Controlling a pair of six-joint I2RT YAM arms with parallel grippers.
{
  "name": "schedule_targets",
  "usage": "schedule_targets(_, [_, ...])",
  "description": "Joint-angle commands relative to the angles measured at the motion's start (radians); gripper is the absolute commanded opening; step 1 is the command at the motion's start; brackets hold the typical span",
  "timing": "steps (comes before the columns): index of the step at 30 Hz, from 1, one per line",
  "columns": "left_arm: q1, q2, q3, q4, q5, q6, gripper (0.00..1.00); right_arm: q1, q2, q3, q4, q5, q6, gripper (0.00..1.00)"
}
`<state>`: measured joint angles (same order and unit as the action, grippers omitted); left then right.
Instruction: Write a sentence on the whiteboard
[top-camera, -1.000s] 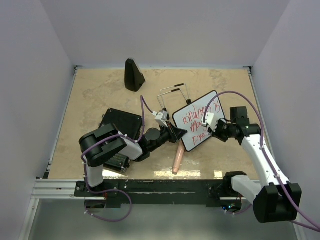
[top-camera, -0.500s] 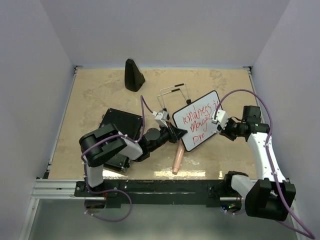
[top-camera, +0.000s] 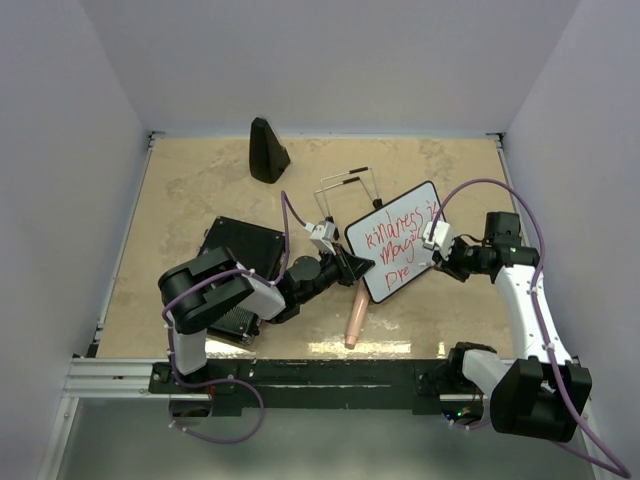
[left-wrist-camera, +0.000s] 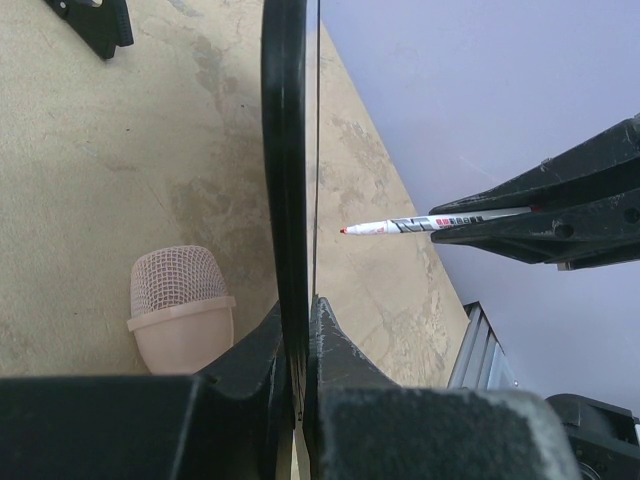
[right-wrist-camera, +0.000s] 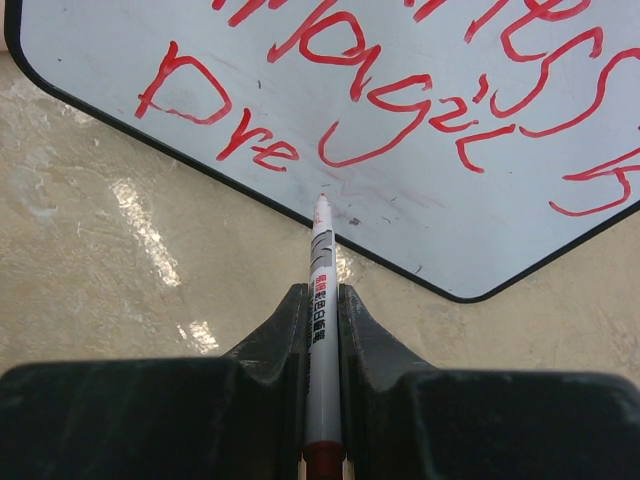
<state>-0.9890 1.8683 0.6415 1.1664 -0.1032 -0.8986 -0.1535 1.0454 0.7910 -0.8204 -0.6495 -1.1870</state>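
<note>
Pincer work is split between the arms. The left pincer (left-wrist-camera: 300, 312) is clamped on the thin black frame of the small white rectangular whiteboard (right-wrist-camera: 420, 205) with rounded corners, pinching its left edge and holding it propped above the beige marbled counter (top-camera: 190, 190). The right pincer (right-wrist-camera: 321, 292) is closed tight around a slim white marker (right-wrist-camera: 320, 265) with a red tip, which sticks straight out ahead of its fingers.

In the top view the whiteboard sits right of centre, between the two arms, with its long axis running from near-left to far-right. Its silvery wire stand legs (top-camera: 345, 185) show behind it. Three lines of red handwriting cover the face; the lowest reads something like "Pre" and looks unfinished.

The whiteboard lies straight ahead of the right pincer, along the marker's own axis. The right wrist view puts the tip just inside the lower frame, a little right of and below "Pre". The left wrist view, looking edge-on, shows the tip just short of the face, not touching. The right arm is therefore the one placed to write, and a short push forward along the marker would probably land the next stroke.

A pale pink microphone-shaped object (left-wrist-camera: 180, 300) with a mesh head lies on the counter below the whiteboard. A black flat ribbed case (top-camera: 245, 245) lies to the left.
</note>
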Motion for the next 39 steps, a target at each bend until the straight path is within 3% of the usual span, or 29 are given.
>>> schedule_targets(1, [-0.005,0.0,0.017,0.107,0.023,0.012,0.0,-0.001,0.004,0.004,0.035,-0.039,0.012,0.0])
schedule_targets(39, [-0.007,0.014,0.033,0.105,0.03,0.009,0.0,0.035,0.077,-0.003,0.046,-0.068,0.012,0.0])
